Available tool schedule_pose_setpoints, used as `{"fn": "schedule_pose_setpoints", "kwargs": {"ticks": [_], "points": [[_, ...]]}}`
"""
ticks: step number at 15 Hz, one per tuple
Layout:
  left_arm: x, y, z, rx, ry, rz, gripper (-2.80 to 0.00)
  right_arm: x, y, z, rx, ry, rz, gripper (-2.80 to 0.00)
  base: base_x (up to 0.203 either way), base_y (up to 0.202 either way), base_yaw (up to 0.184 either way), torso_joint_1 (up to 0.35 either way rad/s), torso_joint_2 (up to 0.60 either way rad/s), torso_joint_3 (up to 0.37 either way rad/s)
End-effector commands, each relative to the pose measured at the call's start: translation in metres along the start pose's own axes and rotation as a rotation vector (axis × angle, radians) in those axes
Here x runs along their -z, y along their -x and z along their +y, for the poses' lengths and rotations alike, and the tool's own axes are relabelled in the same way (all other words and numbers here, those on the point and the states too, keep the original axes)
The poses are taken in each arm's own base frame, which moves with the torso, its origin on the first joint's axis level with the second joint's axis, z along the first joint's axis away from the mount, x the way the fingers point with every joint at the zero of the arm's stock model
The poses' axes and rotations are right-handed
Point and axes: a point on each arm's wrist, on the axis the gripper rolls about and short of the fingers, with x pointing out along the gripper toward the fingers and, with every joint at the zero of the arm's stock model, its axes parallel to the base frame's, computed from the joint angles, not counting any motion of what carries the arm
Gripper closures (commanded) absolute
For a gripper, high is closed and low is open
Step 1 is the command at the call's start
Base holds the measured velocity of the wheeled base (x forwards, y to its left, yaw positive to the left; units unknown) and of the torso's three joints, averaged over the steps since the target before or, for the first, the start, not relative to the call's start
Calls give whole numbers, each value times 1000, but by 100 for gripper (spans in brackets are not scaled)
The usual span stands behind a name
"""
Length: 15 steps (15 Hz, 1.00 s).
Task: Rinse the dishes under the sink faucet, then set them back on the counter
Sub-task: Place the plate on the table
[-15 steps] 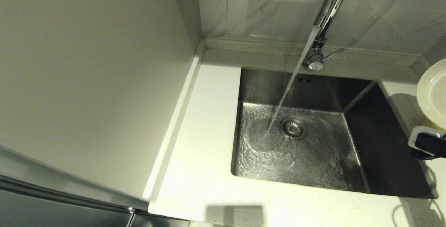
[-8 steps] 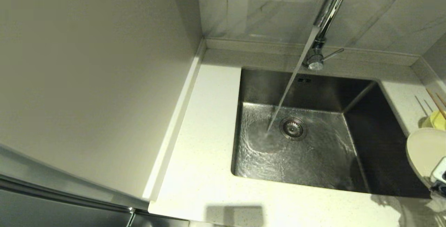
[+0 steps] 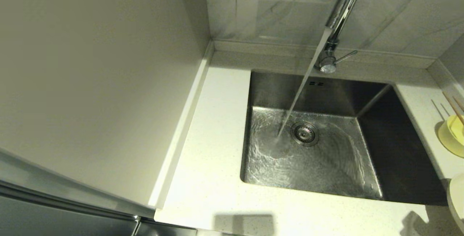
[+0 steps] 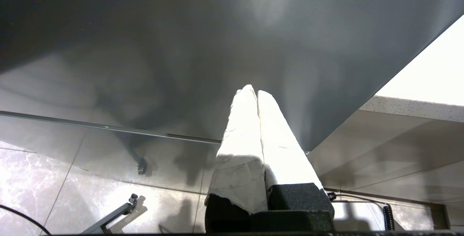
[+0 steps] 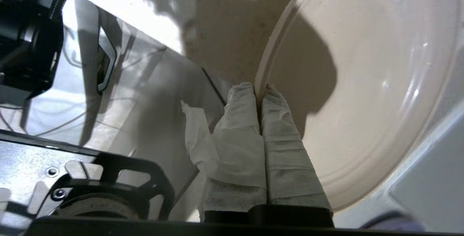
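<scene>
Left of the steel sink (image 3: pixel 406 156), a plain pale panel (image 3: pixel 90 83) rises beside the speckled off-white counter (image 3: pixel 214 178), whose raised rim runs along that panel. Above counter height, away from the sink, the left gripper (image 4: pixel 253 92) hangs parked with its 2 white-wrapped fingers (image 4: pixel 239 131) pressed together on nothing, pointing at a grey cabinet face (image 4: pixel 181 47). Behind the sink, the chrome faucet (image 3: pixel 340 15) stands on its round base with its thin lever sticking out to the right, and a stream of water (image 3: pixel 302 83) falls slantwise into the basin, landing just left of the round drain strainer (image 3: pixel 305 133); the wet floor ripples around it. Right of the sink, the pale yellow bowl (image 3: pixel 453 134) sits on the counter with 2 wooden chopsticks (image 3: pixel 453 107) leaning in it. At the sink's near right corner, the cream-white plate (image 5: pixel 362 94) shows only its edge in the head view; the right gripper (image 5: pixel 259 89) is clamped on its rim, wrapped fingers (image 5: pixel 282 138) pinching the edge.
</scene>
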Motion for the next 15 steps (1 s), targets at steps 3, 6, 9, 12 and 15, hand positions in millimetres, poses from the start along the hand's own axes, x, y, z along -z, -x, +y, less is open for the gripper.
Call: {"fn": "schedule_pose_setpoints", "kwargs": {"ticks": [3,6,9,12,15], "points": [[0,0,0,-1,1,-2,0,2,-2,-1,6,-31,36,0,0,0,0,0,0,0],[0,0,0,-1,1,-2,0,-5,-14,-8,-15,-31,68,0,0,0,0,0,0,0],[0,0,0,-1,1,-2,0,-11,-24,-13,-8,-67,86,0,0,0,0,0,0,0],[0,0,0,-1,1,-2,0,-10,-28,-15,8,-81,132,0,0,0,0,0,0,0],[0,0,0,-1,1,-2,0,-9,-29,-15,19,-87,153,0,0,0,0,0,0,0]]}}
